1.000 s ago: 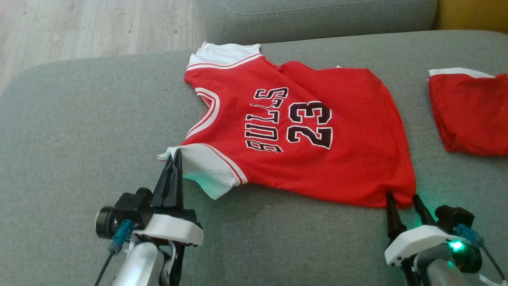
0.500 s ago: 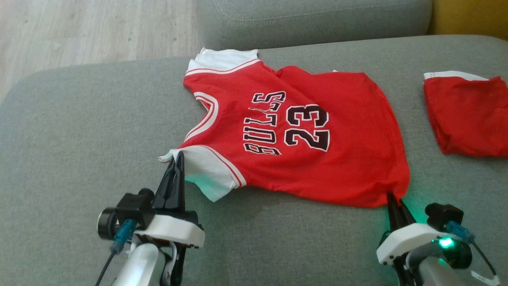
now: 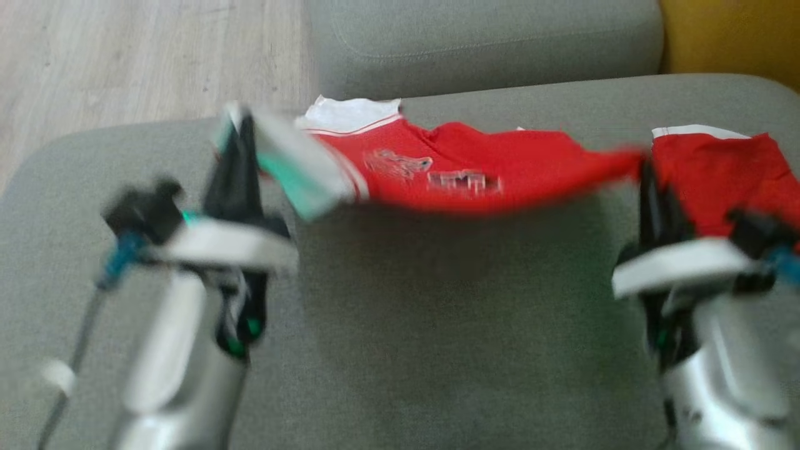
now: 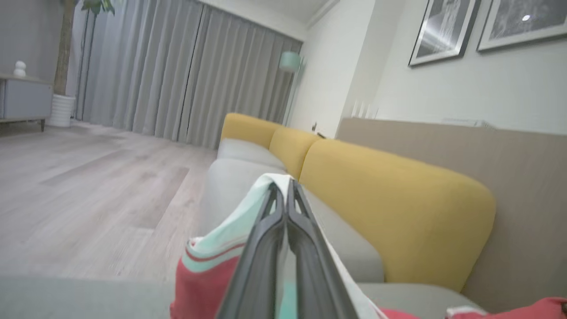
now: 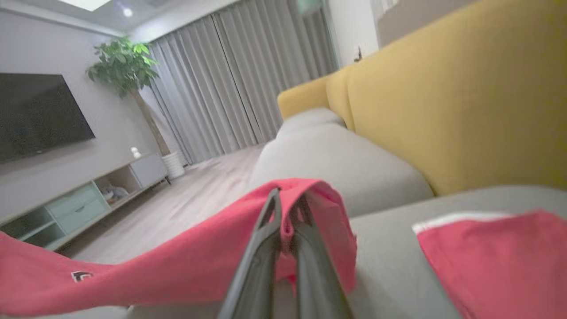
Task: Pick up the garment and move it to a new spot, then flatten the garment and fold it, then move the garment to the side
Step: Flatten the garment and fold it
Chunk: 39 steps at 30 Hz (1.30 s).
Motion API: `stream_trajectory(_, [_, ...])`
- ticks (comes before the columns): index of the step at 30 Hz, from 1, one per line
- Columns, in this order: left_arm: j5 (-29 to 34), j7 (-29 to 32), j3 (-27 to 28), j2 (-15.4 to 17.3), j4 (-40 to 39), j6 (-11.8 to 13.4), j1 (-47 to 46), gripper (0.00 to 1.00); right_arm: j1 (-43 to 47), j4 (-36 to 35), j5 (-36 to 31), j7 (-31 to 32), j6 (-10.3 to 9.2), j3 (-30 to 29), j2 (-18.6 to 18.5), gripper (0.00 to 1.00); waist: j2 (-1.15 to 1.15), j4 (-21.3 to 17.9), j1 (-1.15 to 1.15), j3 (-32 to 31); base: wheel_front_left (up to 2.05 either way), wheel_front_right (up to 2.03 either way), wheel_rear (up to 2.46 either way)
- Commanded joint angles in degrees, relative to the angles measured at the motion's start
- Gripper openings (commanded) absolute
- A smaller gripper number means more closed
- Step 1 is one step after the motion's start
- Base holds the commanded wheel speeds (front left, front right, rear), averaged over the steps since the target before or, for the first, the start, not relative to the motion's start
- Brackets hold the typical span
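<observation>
1. At the left of the blurred head view, the left gripper is raised above the grey sofa seat. Its two dark fingers are pressed together on the white sleeve hem of the garment.
2. In the left wrist view, white cloth with a red stripe wraps over the closed fingertips and hangs down on both sides of them. The red body of the shirt trails off below.
3. Between the two grippers, the near edge of the red jersey is held up off the seat and stretched in a sagging line from sleeve to hem corner. The printed lettering is tipped away and smeared by blur.
4. The far white sleeve lies on the seat near the grey cushion behind it.
5. At the right, the right gripper is clamped on the jersey's red hem corner. The right wrist view shows its fingers closed with the red fabric folded over their tips and draping away to that view's left.
6. Just right of that gripper, a second red piece with a white band lies flat on the seat. It sits apart from the held hem.
</observation>
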Motion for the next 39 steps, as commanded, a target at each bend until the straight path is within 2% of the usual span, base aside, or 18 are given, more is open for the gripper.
stream_trajectory(1, [-1.1, 1.2, 3.2, 1.4, -3.4, -0.3, -6.3, 0.00, -5.2, -5.5, -0.7, 2.2, -0.04, 0.4, -0.2, 0.00, 0.00, 0.2, 0.00, -0.7, 0.00, 0.00, 0.00])
stream_trajectory(8, [-4.5, 5.1, 5.3, 1.1, -6.9, -0.3, -16.0, 0.00, -12.3, -16.7, -2.6, 9.0, -0.04, -0.3, -2.1, 0.00, 0.00, 0.6, 0.00, -2.3, 0.00, 0.00, 0.00])
stream_trajectory(15, [-8.7, 8.2, 8.4, 0.9, -14.3, 1.5, -18.2, 0.00, -13.7, -27.2, -2.5, 15.1, -0.04, -0.6, -4.5, 0.00, 0.00, 0.7, 0.00, -2.4, 0.00, 0.00, 0.00])
stream_trajectory(21, [-10.3, 11.5, 9.7, 1.8, -20.0, 3.0, -19.4, 0.00, -13.1, -33.8, -3.0, 19.3, -0.04, -1.4, -5.0, 0.00, 0.00, 1.0, 0.00, 0.8, 0.00, 0.00, 0.00])
stream_trajectory(24, [-10.2, 13.6, 9.7, 2.9, -20.0, 3.3, -21.8, 0.00, -15.0, -34.8, -3.2, 21.1, -0.04, -1.7, -5.2, 0.00, 0.00, 1.2, 0.00, 4.5, 0.00, 0.00, 0.00])
stream_trajectory(28, [-10.2, 14.5, 11.1, 5.1, -12.6, 2.8, -28.4, 0.00, -21.9, -29.9, -2.1, 22.3, -0.04, -1.5, -5.0, 0.00, 0.00, 1.1, 0.00, 10.9, 0.00, 0.00, 0.00])
stream_trajectory(32, [-8.6, 12.9, 11.5, 7.6, -1.3, 1.0, -37.9, 0.00, -33.0, -18.9, -3.2, 20.5, -0.04, 2.7, -7.9, 0.00, 0.00, 0.9, 0.00, 17.1, 0.00, 0.00, 0.00])
stream_trajectory(35, [-6.6, 10.5, 11.2, 9.5, 6.9, -0.6, -46.0, 0.00, -43.1, -9.3, -3.4, 17.3, -0.04, 4.8, -8.0, 0.00, 0.00, 1.0, 0.00, 20.5, 0.00, 0.00, 0.00])
stream_trajectory(39, [-4.6, 5.4, 11.5, 11.2, 16.5, -1.8, -55.8, 0.00, -55.0, 1.9, -5.9, 9.7, -0.04, 5.6, -7.3, 0.00, 0.00, 1.2, 0.00, 23.2, 0.00, 0.00, 0.00])
